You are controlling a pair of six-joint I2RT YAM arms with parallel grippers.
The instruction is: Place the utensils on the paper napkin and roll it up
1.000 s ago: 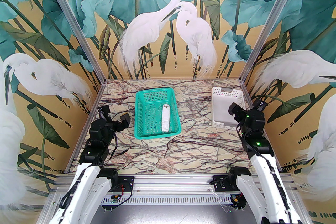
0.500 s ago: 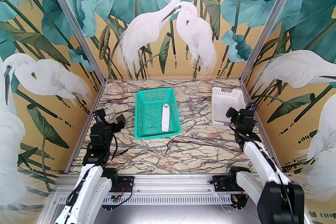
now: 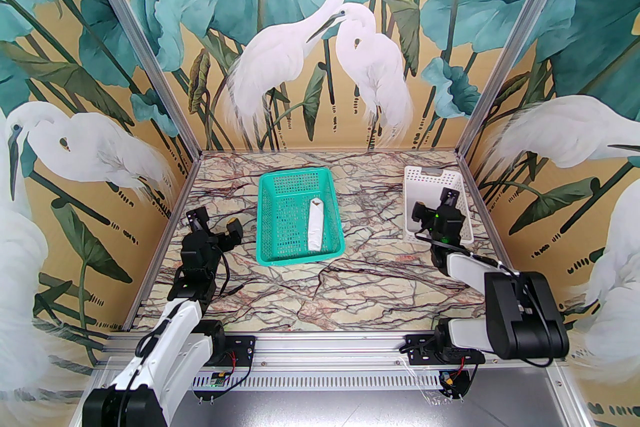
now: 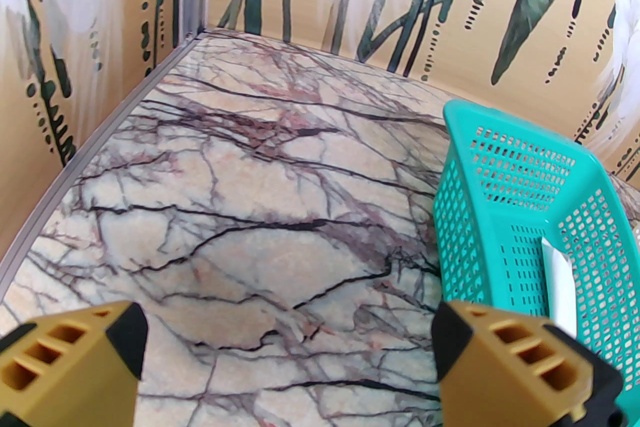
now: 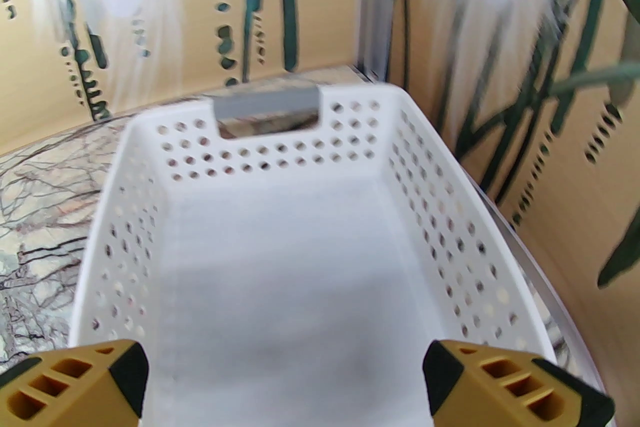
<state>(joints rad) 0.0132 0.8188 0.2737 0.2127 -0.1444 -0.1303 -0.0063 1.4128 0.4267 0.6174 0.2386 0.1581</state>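
Bench (image 3: 350, 300): marble-patterned with dark veins, its near strip bare between the two arm bases.
Left arm: reaches forward along the left side of the bench, elbow folded low.
Left tool (image 3: 216, 225): spread wide with nothing between the yellow fingers (image 4: 75, 360); it hangs over bare bench just left of the green basket's near left corner, apart from it.
Right arm: folded low on the right, its black forearm lying near the front edge.
Right tool (image 3: 434, 205): spread wide and holding nothing; it sits at the near end of the white basket, and its wrist camera looks down into that basket.
Green basket (image 3: 260, 220): perforated teal plastic, mid-bench, long side running near to far, slightly skewed.
Paper napkin (image 3: 316, 227): white and rolled into a narrow tube, lying lengthwise on the floor of the green basket towards its right wall.
Utensils (image 3: 316, 203): wrapped inside the roll; only a small brown tip peeks out at the far end, too small to tell which piece it is.
White basket (image 5: 250, 154): perforated walls, grey handle slot in the far wall, plain white floor; it stands at the right edge of the bench, well apart from the green basket.
Walls: painted with white egrets, teal leaves and pale yellow blooms on ochre.
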